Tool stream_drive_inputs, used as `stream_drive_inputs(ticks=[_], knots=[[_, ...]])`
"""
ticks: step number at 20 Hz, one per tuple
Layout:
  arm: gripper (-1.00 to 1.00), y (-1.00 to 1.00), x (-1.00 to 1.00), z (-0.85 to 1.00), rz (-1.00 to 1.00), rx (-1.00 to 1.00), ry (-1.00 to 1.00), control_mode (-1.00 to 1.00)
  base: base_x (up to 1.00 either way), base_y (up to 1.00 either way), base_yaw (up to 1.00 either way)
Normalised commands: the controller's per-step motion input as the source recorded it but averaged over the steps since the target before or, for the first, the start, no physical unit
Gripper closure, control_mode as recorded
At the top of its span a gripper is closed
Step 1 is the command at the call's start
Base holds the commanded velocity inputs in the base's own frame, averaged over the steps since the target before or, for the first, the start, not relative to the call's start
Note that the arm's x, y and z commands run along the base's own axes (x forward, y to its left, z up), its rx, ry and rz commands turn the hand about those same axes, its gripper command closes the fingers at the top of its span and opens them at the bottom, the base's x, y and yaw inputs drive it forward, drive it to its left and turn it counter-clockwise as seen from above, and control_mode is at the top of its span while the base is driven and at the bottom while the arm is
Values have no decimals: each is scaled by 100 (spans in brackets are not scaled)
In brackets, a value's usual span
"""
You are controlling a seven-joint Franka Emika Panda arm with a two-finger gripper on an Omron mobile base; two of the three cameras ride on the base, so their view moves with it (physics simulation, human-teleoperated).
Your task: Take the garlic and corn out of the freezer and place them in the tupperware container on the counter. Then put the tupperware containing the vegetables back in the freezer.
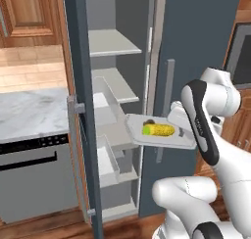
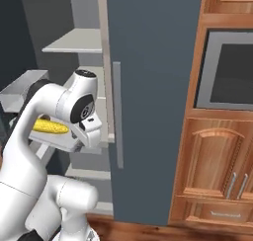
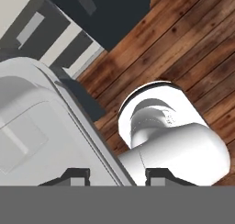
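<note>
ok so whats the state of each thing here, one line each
freezer: door open, shelves showing
tray: held level in front of the open freezer, off the counter
corn: lying on its side in the tray
garlic: in the tray behind the corn, mostly hidden
hand: shut on the tray's edge
counter: bare where visible

Marbled stone counter (image 1: 29, 113); matt blue-grey freezer (image 1: 201, 32); opaque grey plastic tupperware container (image 1: 162, 140); glossy wood floor (image 3: 183, 48).
</note>
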Motion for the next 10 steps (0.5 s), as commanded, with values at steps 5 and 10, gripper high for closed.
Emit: stream_drive_inputs(ticks=[5, 10], knots=[[100, 0, 0, 0, 0, 0, 0, 100, 52, -48, 12], [100, 0, 0, 0, 0, 0, 0, 100, 10, -42, 6]])
